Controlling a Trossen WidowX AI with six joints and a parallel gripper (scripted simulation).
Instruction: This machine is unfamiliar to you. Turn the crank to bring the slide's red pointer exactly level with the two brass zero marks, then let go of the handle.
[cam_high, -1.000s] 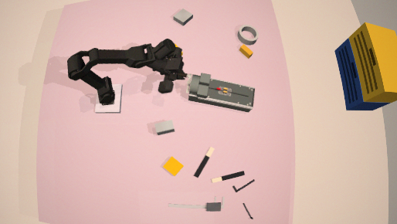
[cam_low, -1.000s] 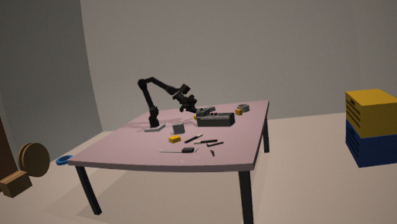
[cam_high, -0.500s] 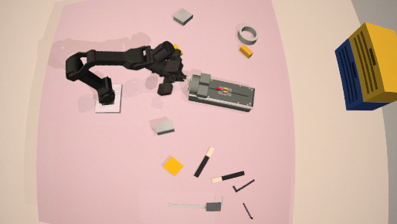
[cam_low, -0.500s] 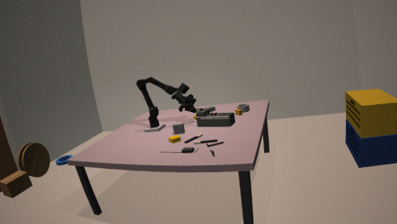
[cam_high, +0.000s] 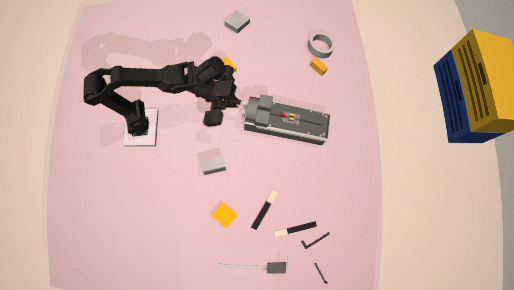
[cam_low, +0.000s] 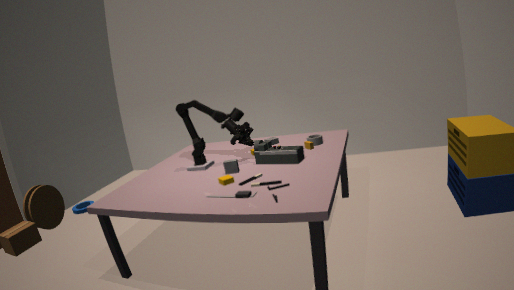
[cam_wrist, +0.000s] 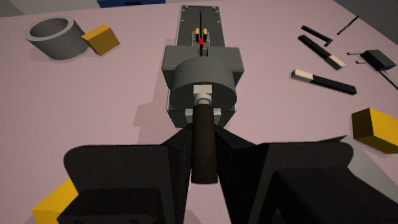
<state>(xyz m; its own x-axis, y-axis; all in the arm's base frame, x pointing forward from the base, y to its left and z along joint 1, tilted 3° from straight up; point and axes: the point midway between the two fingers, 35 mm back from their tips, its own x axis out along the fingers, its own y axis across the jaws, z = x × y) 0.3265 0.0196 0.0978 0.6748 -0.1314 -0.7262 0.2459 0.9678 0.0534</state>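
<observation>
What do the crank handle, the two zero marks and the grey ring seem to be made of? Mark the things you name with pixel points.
Crank handle (cam_wrist: 204, 150): perhaps dark wood or plastic, matte; deep brown, with no bright glint.
Zero marks (cam_high: 292, 117) (cam_wrist: 201, 33): probably brass, judging by their golden-orange colour; finish too small to tell.
Grey ring (cam_high: 310, 46) (cam_low: 314, 139) (cam_wrist: 65, 44): dull metal or plastic; even grey, softly shaded.

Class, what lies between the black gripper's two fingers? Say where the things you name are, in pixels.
The crank's dark brown cylindrical handle (cam_wrist: 204, 150), between the black gripper's (cam_wrist: 204, 155) fingers, as the wrist view shows.
</observation>
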